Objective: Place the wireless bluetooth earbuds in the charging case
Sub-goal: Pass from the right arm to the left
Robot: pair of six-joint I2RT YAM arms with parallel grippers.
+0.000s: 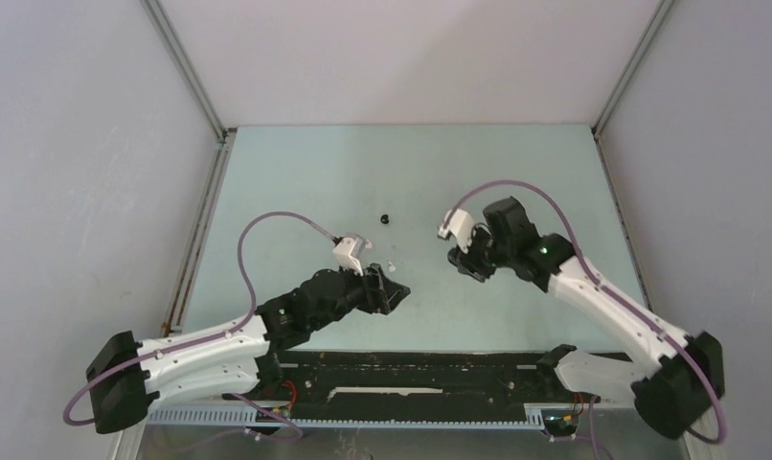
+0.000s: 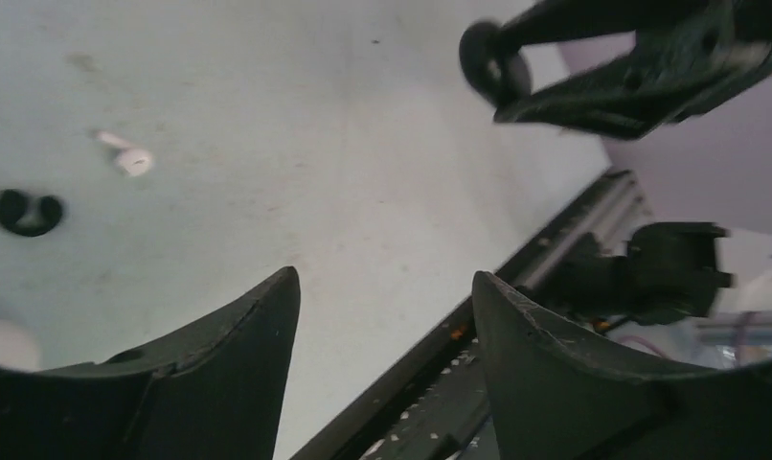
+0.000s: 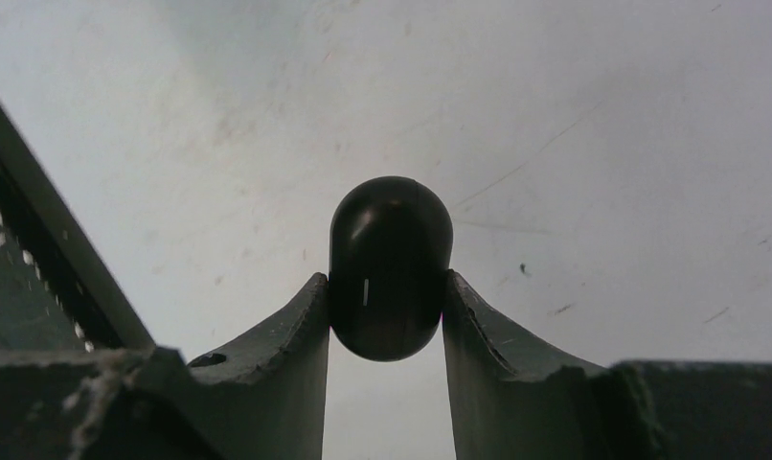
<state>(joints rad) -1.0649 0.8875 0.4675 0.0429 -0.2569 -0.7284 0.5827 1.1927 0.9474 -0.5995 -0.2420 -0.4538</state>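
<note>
Black case (image 3: 390,240) sits clamped in the right tool (image 3: 384,283), left tool (image 2: 384,278) gapes empty, white bud (image 2: 128,158) and black bud (image 2: 28,213) lie loose on the tabletop (image 2: 315,144); insertion looks unstarted.

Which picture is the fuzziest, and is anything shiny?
Left wrist view: fuzziest, the white earbud and black earbud look smeary. Right wrist view: sharp, the black case shows a thin white gleam. Top view: even light, soft shadows.
</note>
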